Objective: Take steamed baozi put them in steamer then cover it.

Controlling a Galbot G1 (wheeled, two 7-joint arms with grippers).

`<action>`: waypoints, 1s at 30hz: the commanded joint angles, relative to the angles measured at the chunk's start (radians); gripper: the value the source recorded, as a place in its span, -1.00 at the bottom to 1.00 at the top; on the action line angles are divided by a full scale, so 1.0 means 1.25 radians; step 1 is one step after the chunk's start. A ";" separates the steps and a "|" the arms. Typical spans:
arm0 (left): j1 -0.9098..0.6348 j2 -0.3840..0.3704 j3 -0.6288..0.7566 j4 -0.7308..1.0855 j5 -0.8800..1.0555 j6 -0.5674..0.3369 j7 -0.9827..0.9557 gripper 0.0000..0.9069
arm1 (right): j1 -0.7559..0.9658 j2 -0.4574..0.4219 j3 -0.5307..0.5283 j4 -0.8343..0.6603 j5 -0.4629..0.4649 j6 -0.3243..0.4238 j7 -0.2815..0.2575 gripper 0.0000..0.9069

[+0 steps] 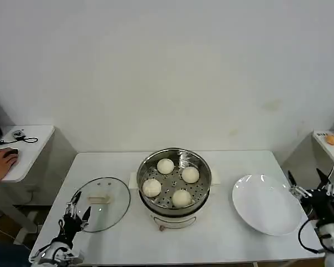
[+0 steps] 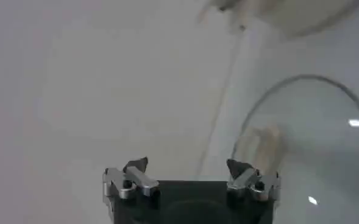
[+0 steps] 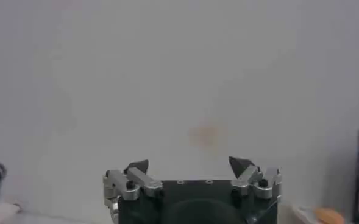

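Note:
Several steamed baozi (image 1: 165, 166) lie in the steamer (image 1: 202, 183), a shiny steel basket on a cream pot base at the table's middle. The cover (image 1: 114, 208), a glass lid with a cream handle (image 1: 99, 198), lies flat on the table to the steamer's left. My left gripper (image 1: 80, 208) is open at the cover's near left rim, holding nothing. In the left wrist view the gripper (image 2: 188, 165) faces the wall, with the cover (image 2: 313, 140) and its handle (image 2: 261, 146) off to the right. Off the table's right edge, my right gripper (image 1: 309, 181) stands open and empty; in its wrist view the gripper (image 3: 190, 164) faces the wall.
A white plate (image 1: 264, 203) with nothing on it lies right of the steamer. A small side table (image 1: 36, 144) at the left holds a person's hand on a mouse. Another surface at the far right carries an orange object (image 1: 332, 139).

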 commanded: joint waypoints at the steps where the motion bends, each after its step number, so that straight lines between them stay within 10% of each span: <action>1: -0.127 0.012 0.071 0.130 0.153 -0.015 -0.004 1.00 | -0.073 0.047 0.060 0.020 0.010 0.016 -0.007 1.00; 24: -0.269 0.014 0.136 0.237 0.154 -0.012 -0.003 1.00 | -0.101 0.089 0.052 0.015 -0.031 0.046 -0.012 1.00; 26: -0.280 0.008 0.139 0.253 0.154 -0.014 -0.007 0.47 | -0.101 0.092 0.052 0.013 -0.032 0.046 -0.010 1.00; 27: -0.283 0.007 0.141 0.257 0.155 -0.014 -0.008 -0.69 | -0.101 0.092 0.052 0.012 -0.033 0.047 -0.010 1.00; 28: -0.286 0.005 0.142 0.263 0.156 -0.015 -0.009 -1.00 | -0.101 0.093 0.052 0.011 -0.034 0.048 -0.009 1.00; 30: -0.288 0.002 0.142 0.273 0.160 -0.016 -0.012 -1.00 | -0.102 0.094 0.052 0.008 -0.035 0.050 -0.010 1.00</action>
